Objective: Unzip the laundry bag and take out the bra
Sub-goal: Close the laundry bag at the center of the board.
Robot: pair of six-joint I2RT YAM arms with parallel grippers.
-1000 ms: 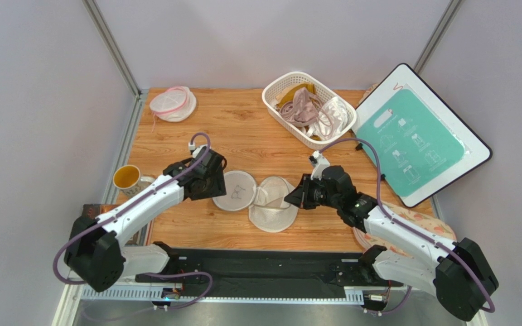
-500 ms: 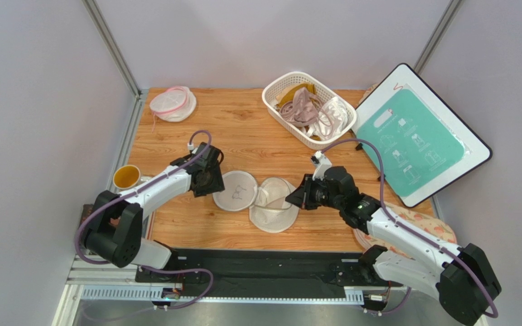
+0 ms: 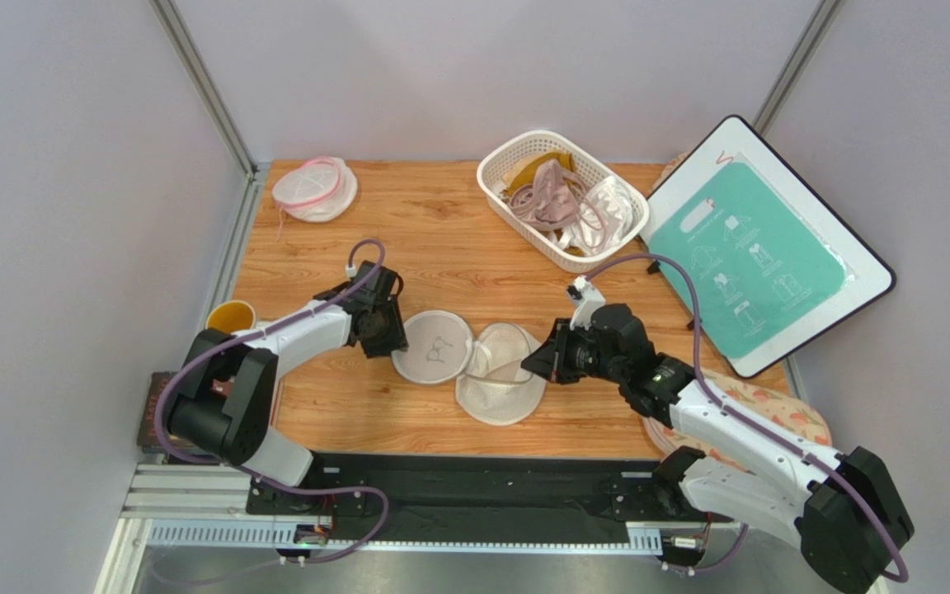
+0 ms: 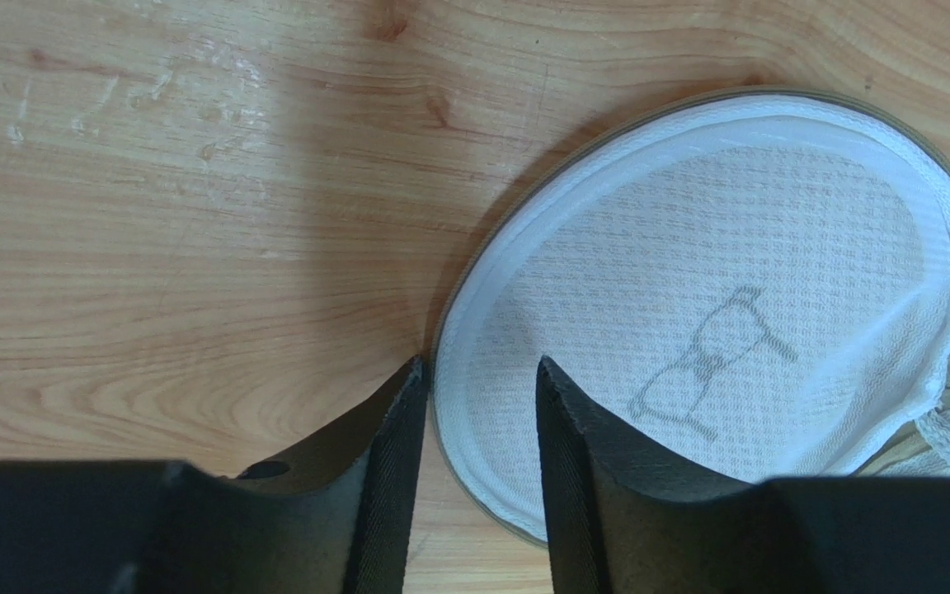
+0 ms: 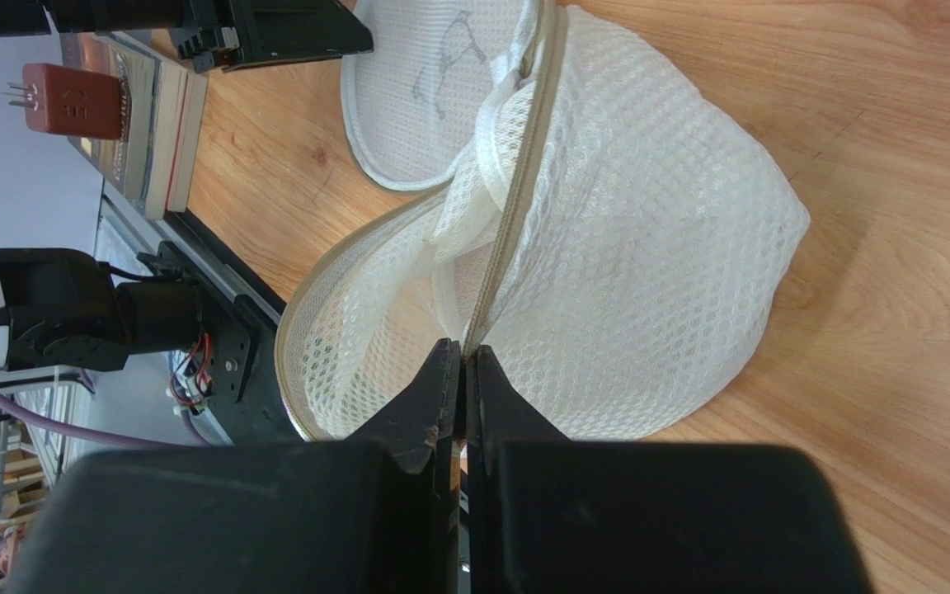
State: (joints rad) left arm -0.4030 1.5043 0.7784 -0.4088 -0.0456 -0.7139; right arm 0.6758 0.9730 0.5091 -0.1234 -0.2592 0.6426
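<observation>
The laundry bag lies unzipped at the table's middle, with its flat round end folded out to the left. The mesh shows nothing pink inside in the right wrist view. My left gripper is open, its jaws astride the rim of the round end, one finger on the wood outside. My right gripper is shut on the bag's zipper edge and holds it up. A pale pink-mauve bra lies in the white basket.
The basket at the back also holds mustard and white garments. A small mesh pouch with a pink rim lies back left. A cup stands at the left edge. A green-and-white board leans at the right, above a floral cloth.
My left arm has lowered its gripper at the bag's round end, shifting slightly toward it. The right gripper keeps its hold, barely moved.
</observation>
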